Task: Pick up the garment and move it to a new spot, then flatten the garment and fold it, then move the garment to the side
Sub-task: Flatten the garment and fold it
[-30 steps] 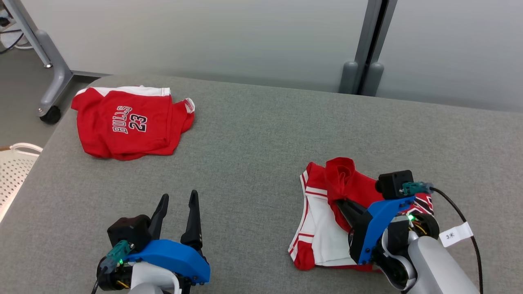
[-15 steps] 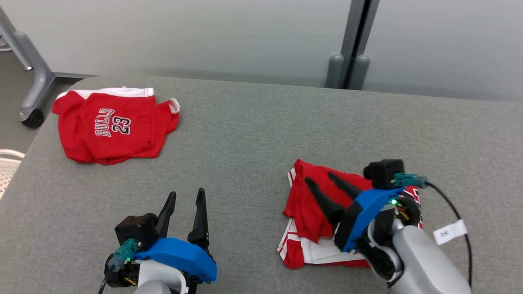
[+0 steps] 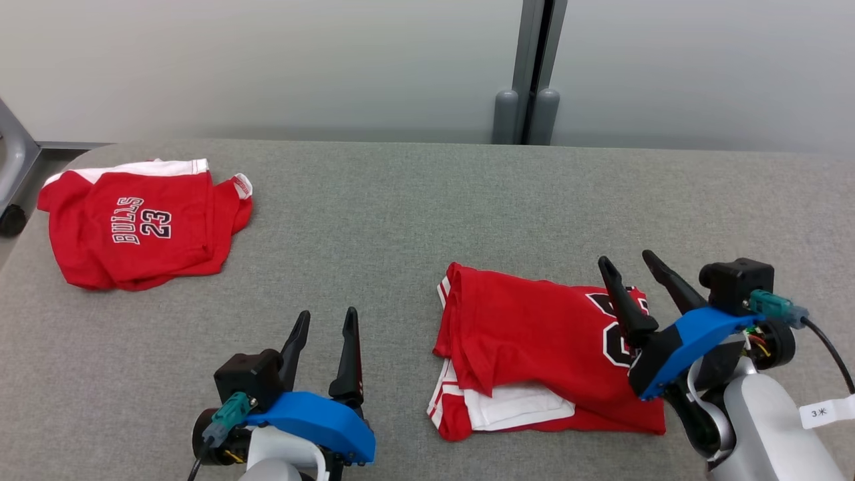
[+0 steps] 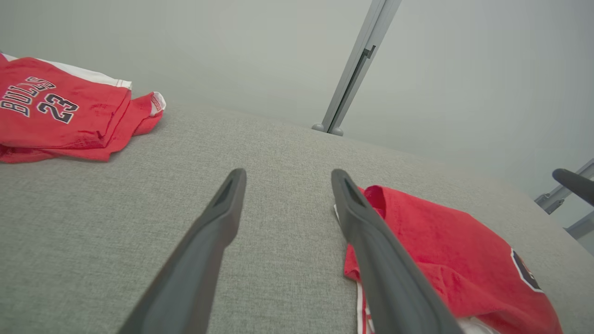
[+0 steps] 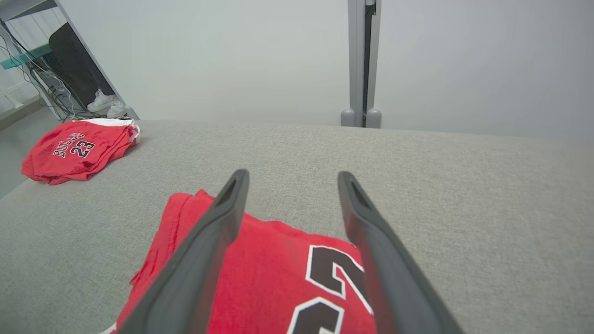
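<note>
The garment (image 3: 534, 334) is a red jersey with white trim and a black number, lying folded on the grey table (image 3: 401, 220) at the near right. My right gripper (image 3: 626, 258) hovers over its right edge, open and holding nothing. In the right wrist view the right gripper (image 5: 292, 174) points across the garment (image 5: 269, 260), fingers spread above the number. My left gripper (image 3: 327, 312) stands open over bare table left of the garment. The left wrist view shows the left gripper (image 4: 287, 174) empty, with the garment (image 4: 441, 241) just to its right.
A second red jersey (image 3: 133, 230) marked BULLS 23 lies folded at the table's far left corner, also seen as the second jersey (image 5: 74, 150). A grey post (image 3: 531, 67) stands behind the far edge. Bare table lies between the two jerseys.
My right gripper opened, let go of the bunched red cloth and drew back to the right; the garment now lies flatter. The head camera turned, shifting the whole picture left.
</note>
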{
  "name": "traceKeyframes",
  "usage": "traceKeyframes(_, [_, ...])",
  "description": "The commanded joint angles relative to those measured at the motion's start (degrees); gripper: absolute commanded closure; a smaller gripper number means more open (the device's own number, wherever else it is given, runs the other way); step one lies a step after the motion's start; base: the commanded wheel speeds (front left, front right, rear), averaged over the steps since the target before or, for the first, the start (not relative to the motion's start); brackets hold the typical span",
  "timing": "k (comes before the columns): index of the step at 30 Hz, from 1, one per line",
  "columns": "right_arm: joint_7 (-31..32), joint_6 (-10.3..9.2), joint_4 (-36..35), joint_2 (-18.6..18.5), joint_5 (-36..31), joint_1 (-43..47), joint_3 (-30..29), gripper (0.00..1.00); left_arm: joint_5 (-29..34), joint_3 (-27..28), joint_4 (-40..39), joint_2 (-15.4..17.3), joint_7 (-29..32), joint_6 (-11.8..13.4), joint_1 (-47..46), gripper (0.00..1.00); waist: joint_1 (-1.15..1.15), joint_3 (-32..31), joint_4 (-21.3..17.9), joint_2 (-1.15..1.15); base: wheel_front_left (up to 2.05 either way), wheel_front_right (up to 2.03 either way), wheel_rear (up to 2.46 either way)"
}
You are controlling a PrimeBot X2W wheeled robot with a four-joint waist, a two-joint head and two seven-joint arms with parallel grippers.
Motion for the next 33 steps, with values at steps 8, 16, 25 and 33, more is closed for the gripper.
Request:
traceKeyframes(8, [-0.85,0.01,-1.42,0.36,-4.32,3.15,3.80,0.73,0.16,-0.13,0.86,-0.06,-0.66,-0.31,-1.24,0.00,0.00,0.51,0.69,-0.01,0.00,0.00,0.00])
traceKeyframes(16, [-0.50,0.01,4.87,-0.28,-6.34,1.11,12.37,1.00,-0.12,-0.19,1.40,-0.58,-0.97,-0.52,-1.71,0.00,0.00,1.31,3.76,-0.01,0.00,0.00,0.00])
traceKeyframes(25, [-2.32,0.01,15.17,0.22,-6.15,-1.35,18.19,1.00,-0.32,-0.05,2.32,-1.00,-1.56,-0.91,-1.78,0.00,0.00,1.98,7.25,-0.01,0.00,0.00,0.00])
traceKeyframes(33, [-4.58,0.01,20.36,2.73,-3.98,-2.49,24.53,1.00,-0.58,0.18,2.68,-0.63,-1.82,-0.77,-0.73,0.00,0.00,1.34,7.10,-0.01,0.00,0.00,0.00])
